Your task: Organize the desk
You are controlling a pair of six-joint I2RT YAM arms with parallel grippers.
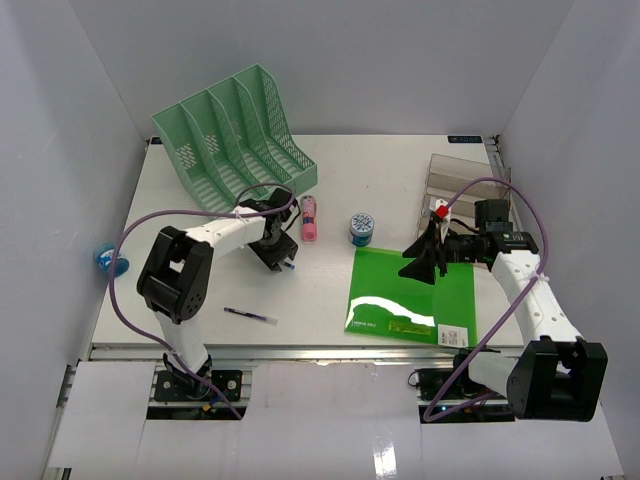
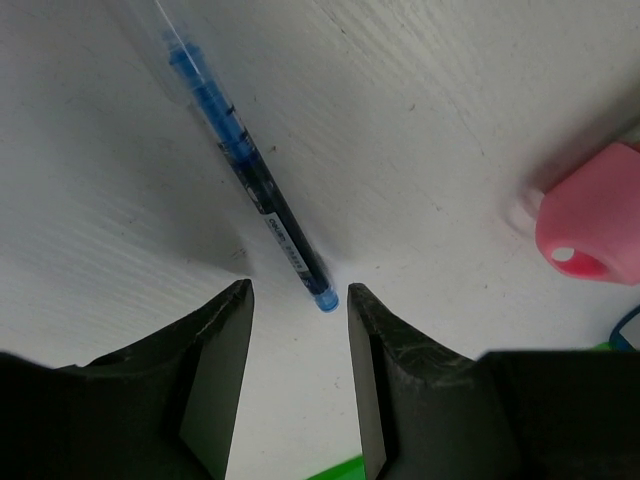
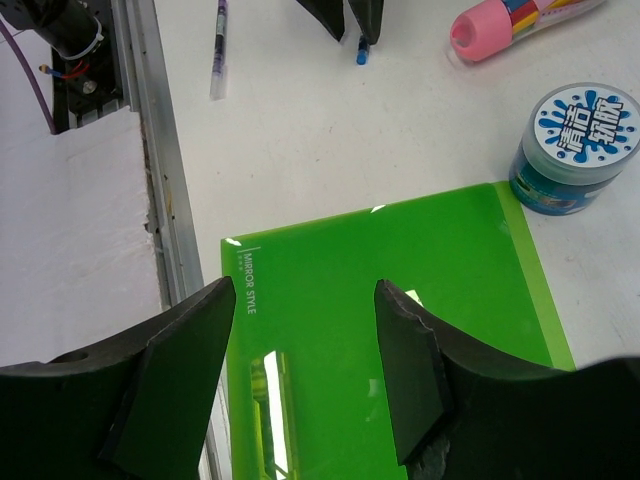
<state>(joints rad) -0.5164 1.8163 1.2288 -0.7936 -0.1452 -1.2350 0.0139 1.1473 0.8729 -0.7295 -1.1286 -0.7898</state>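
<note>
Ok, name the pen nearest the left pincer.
The clear blue plastic pen, its end inside the left pincer; the slim purple pen lies apart.

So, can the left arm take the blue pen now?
Probably yes: the left claw is open, the end of the blue pen lies between its fingers, and nothing covers it. The pink item lies apart.

White desk [image 1: 380, 170] bearing a green folder [image 1: 412, 295]. Just behind the folder sits a blue tub [image 1: 362, 229]. To its left lie a pink case [image 1: 309, 219], a blue pen [image 2: 250, 170] and a purple pen [image 1: 250, 315].
</note>
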